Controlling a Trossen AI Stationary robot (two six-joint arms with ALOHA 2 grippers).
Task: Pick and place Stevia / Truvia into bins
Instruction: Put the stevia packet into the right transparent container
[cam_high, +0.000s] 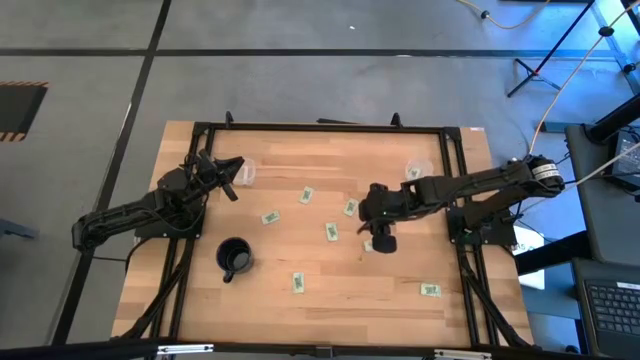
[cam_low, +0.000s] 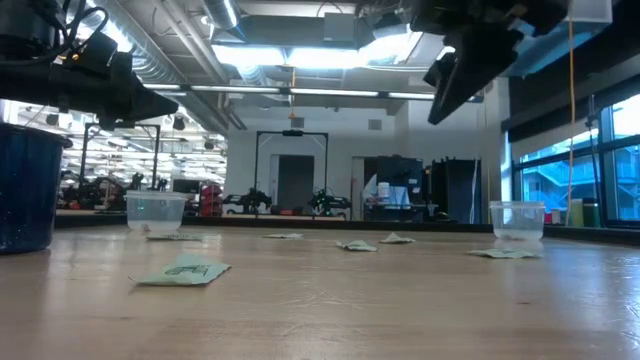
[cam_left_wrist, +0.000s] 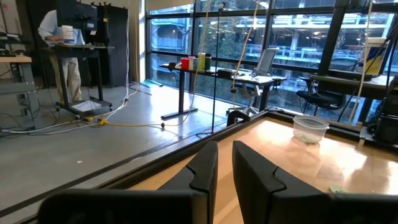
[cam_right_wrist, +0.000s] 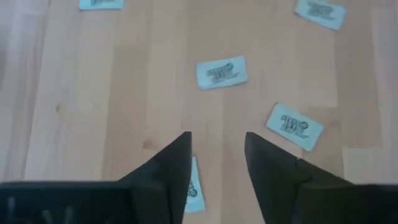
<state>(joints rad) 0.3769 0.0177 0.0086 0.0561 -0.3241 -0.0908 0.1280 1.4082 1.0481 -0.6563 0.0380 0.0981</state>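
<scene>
Several pale green Stevia sachets (cam_high: 331, 232) lie flat and scattered on the wooden table. In the right wrist view I see one sachet (cam_right_wrist: 221, 73) ahead of the fingers, another sachet (cam_right_wrist: 295, 126) to one side, and a third sachet (cam_right_wrist: 195, 186) partly hidden behind a finger. My right gripper (cam_high: 375, 228) (cam_right_wrist: 217, 149) hangs open above them, pointing down, clear of the table (cam_low: 455, 85). My left gripper (cam_high: 232, 182) (cam_left_wrist: 225, 155) is held level above the table beside the left clear bin (cam_high: 246, 172) (cam_low: 155, 212), with a narrow gap between its fingers. The right bin (cam_high: 415, 172) (cam_left_wrist: 309, 128) stands near the far right.
A black mug (cam_high: 235, 258) (cam_low: 20, 190) stands near the table's near left. More sachets lie toward the near edge (cam_high: 297, 283) and near right (cam_high: 431, 290). A black frame (cam_high: 320, 127) rims the table. A person stands in the room beyond (cam_left_wrist: 62, 37).
</scene>
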